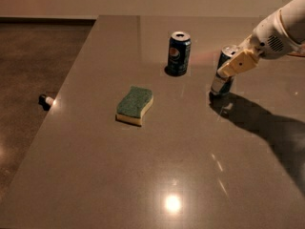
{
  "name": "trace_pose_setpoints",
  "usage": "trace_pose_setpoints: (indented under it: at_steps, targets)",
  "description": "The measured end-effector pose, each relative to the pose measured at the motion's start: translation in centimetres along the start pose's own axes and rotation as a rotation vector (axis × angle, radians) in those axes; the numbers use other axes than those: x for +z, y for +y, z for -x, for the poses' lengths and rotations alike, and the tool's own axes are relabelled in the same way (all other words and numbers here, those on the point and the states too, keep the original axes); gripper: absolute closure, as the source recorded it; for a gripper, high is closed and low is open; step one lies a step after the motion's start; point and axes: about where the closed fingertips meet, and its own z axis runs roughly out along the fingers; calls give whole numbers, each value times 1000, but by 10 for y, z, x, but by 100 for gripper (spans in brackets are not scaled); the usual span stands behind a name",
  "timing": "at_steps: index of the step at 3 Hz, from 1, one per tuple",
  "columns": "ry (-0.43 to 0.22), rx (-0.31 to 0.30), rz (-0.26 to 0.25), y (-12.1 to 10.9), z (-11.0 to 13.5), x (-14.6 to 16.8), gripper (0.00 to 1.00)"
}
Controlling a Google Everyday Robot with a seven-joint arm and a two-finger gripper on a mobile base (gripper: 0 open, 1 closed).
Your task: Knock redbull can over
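The redbull can (221, 81) is slim, blue and silver, and stands on the grey table (143, 166) at the right, with its top leaning slightly to the right. My gripper (237, 65) reaches in from the upper right on a white arm. Its cream-coloured tip lies across the upper part of the can and hides that part, touching or almost touching it. The base of the can rests on the table.
A wider dark blue Pepsi can (178, 53) stands upright to the left of the redbull can. A green and yellow sponge (135, 105) lies nearer the middle. The table's left edge runs diagonally, and a small dark object (45, 100) lies on the floor beyond it.
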Motion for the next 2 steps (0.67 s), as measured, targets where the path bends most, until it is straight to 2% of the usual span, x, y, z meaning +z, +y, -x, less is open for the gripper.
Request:
trace_pose_setpoints:
  at_steps: [1, 2]
  targets:
    - [2, -46, -20, 24, 7, -36, 98]
    - [125, -97, -33, 45, 5, -56, 100]
